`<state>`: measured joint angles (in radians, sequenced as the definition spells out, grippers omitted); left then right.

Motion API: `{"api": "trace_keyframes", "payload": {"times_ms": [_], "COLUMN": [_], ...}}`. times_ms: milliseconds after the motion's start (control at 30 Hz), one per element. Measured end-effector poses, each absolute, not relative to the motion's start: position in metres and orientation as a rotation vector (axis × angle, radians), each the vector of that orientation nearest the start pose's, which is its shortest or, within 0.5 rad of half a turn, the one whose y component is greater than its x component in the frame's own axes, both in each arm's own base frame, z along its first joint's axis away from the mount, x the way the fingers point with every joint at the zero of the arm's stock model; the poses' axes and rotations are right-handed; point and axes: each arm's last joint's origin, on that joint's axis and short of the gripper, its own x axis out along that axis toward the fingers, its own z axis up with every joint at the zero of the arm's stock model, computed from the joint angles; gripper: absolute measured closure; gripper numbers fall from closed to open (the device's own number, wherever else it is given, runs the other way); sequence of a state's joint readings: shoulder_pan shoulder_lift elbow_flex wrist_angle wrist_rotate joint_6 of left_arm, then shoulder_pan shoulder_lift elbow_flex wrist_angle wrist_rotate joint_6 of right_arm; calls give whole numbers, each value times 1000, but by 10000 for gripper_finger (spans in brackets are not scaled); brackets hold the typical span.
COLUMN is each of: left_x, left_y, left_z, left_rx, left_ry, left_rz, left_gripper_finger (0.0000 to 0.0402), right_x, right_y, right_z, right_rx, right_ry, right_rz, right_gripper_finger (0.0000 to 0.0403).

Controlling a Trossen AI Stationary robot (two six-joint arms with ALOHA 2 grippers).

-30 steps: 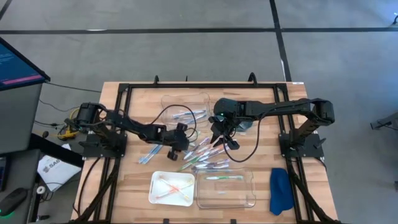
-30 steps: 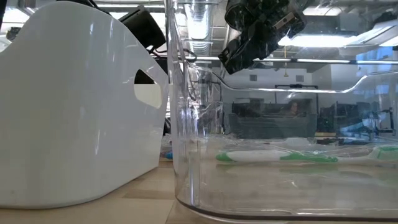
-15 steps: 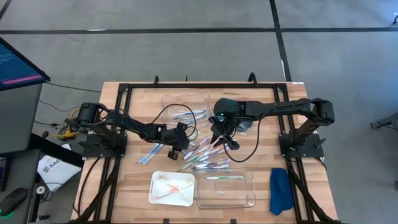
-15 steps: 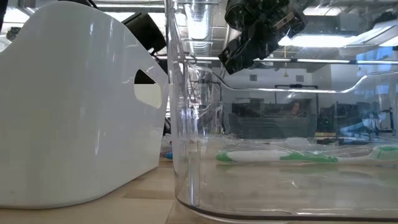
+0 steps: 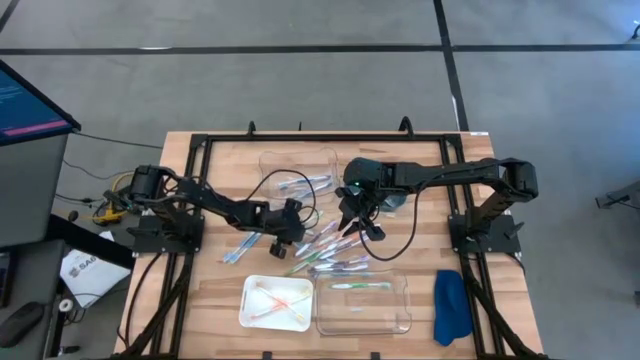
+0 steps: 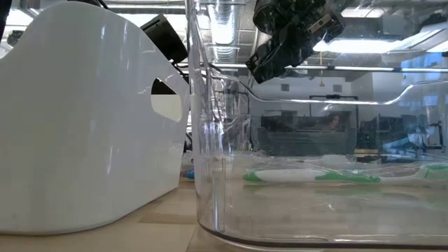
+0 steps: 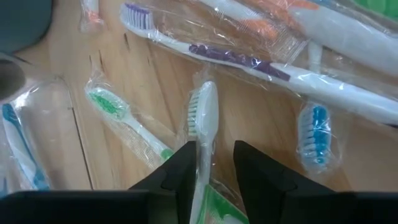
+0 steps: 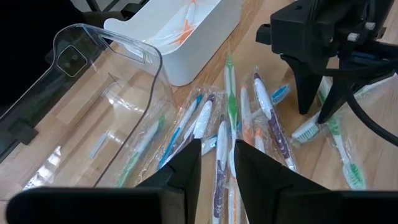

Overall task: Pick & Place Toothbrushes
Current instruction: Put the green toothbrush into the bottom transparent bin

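Note:
A pile of wrapped toothbrushes lies on the wooden table's middle. My left gripper stands at the pile's left end, closing around a white toothbrush with a green handle. It also shows in the right wrist view. My right gripper hovers above the pile's far right part, slightly open and empty. Orange toothbrushes lie in the white tray. A green one lies in the clear tray. My left gripper has the toothbrush between its two open fingers, coming from above and pointing down. The brush runs on past the fingertips, and its white head lies on the table beside the pile.
A second clear tray with blue toothbrushes stands at the far side. A blue cloth lies at the near right. A black frame runs round the table's edges, and cables trail from both arms over the pile.
My left gripper has come down a little. My right arm has kept still.

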<state>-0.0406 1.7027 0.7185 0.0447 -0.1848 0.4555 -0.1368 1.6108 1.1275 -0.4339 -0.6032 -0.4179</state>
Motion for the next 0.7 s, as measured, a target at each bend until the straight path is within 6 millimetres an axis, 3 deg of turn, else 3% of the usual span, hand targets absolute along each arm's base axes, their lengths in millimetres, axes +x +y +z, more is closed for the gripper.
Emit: {"api": "trace_keyframes", "payload": {"times_ms": [133, 300, 500, 700], "left_x": [297, 297, 295, 293], "left_y": [-6, -7, -13, -15], "left_z": [117, 117, 120, 139], "left_rx": [537, 546, 590, 612], "left_ry": [959, 960, 961, 909], "left_rz": [-65, -55, -33, 5], "left_gripper_finger": [323, 387, 389, 392], "right_x": [330, 330, 330, 330], "right_y": [-29, -29, -29, -29], "right_z": [234, 234, 234, 234], "right_rx": [-50, -50, -50, -50], "right_ry": [751, 752, 752, 751], "right_rz": [600, 600, 600, 599], "right_gripper_finger": [313, 313, 313, 313]}}
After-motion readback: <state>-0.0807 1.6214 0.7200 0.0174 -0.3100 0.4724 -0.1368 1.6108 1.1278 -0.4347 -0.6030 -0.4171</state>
